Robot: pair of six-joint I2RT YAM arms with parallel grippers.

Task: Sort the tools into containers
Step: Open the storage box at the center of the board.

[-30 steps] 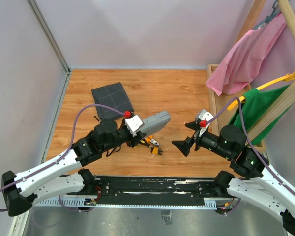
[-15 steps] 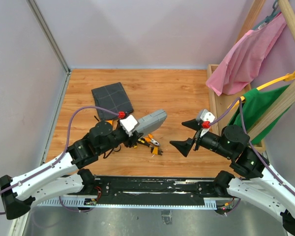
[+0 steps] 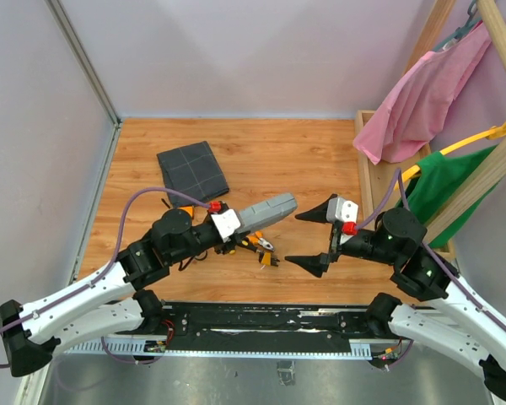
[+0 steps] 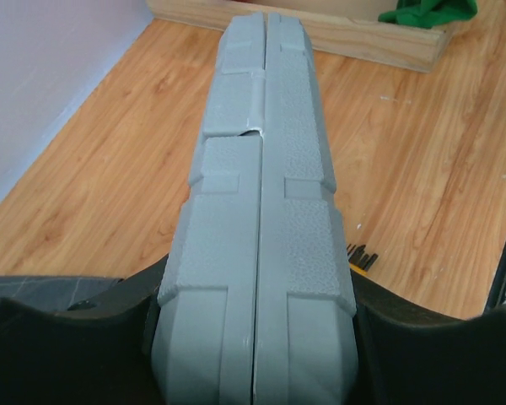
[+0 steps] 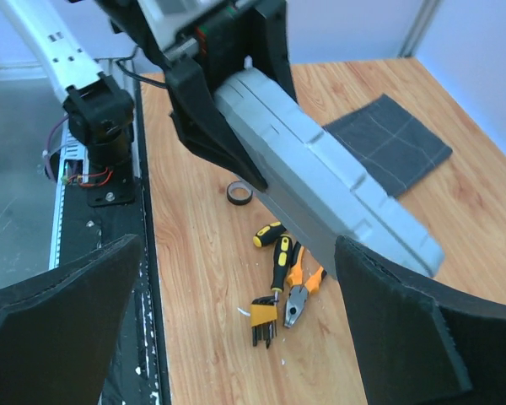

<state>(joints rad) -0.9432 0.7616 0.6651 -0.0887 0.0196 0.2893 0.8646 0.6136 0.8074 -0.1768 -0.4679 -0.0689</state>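
Observation:
My left gripper (image 3: 234, 223) is shut on one end of the closed light-grey case (image 3: 266, 211) and holds it above the table, its far end pointing right. The case fills the left wrist view (image 4: 261, 202). My right gripper (image 3: 293, 239) is wide open and empty, just right of the case's free end (image 5: 329, 181). Below the case lie the orange-handled pliers (image 5: 299, 295), two black-and-yellow screwdrivers (image 5: 280, 261), the orange bit holder (image 5: 261, 316) and the black tape ring (image 5: 239, 193). The dark grey pouch (image 3: 192, 171) lies flat at the back left. The round orange piece is partly visible beside the pouch, mostly hidden behind my left gripper.
A wooden rack (image 3: 373, 181) with pink cloth (image 3: 422, 97) and green cloth (image 3: 443, 181) stands along the right. Purple walls close the left and back. A black rail (image 3: 261, 319) runs along the near edge.
The left gripper has swung the case's free end to the right and a little flatter. The right gripper has turned and shifted left toward that end, jaws still wide.

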